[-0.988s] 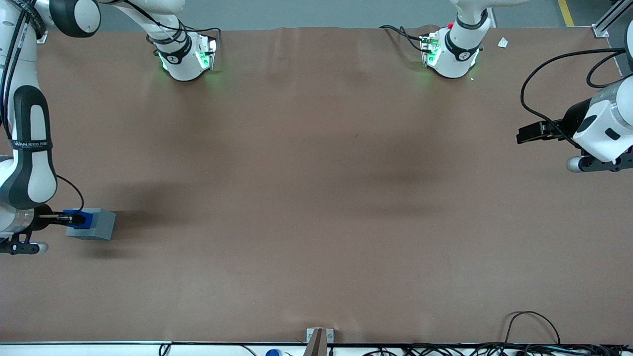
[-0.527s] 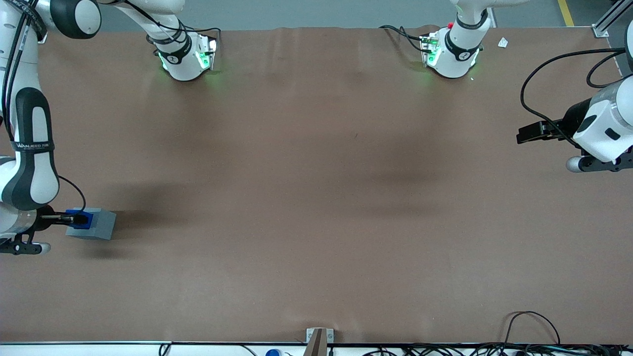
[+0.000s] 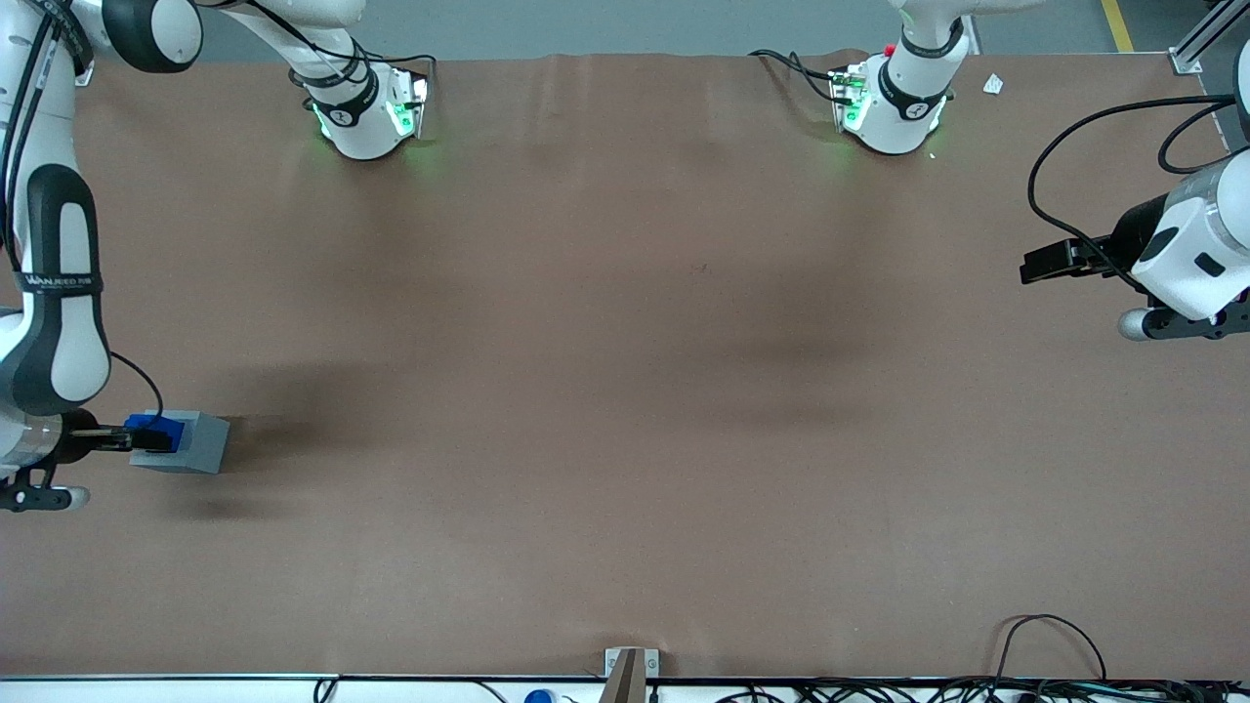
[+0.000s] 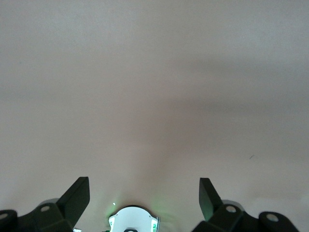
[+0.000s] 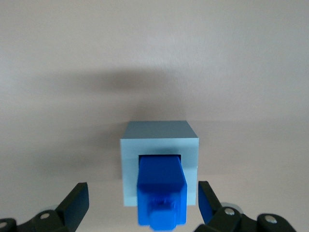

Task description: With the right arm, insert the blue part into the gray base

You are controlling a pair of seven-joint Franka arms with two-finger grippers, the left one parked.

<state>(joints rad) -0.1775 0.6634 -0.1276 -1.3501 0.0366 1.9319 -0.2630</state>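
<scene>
Blue part (image 5: 161, 186) sits in the gray base's (image 5: 159, 144) recess, between the hand's (image 5: 143, 205) spread, non-touching fingers (image 5: 76, 203).

A robotics lab: Franka arms (image 3: 54, 283) bolted to a brown-covered table (image 3: 625, 391).

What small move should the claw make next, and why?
Probably lift the claw straight up and away. Its fingers stand open, clear of the blue part, which already sits in the gray base's hole, so nothing seems left to hold.
</scene>
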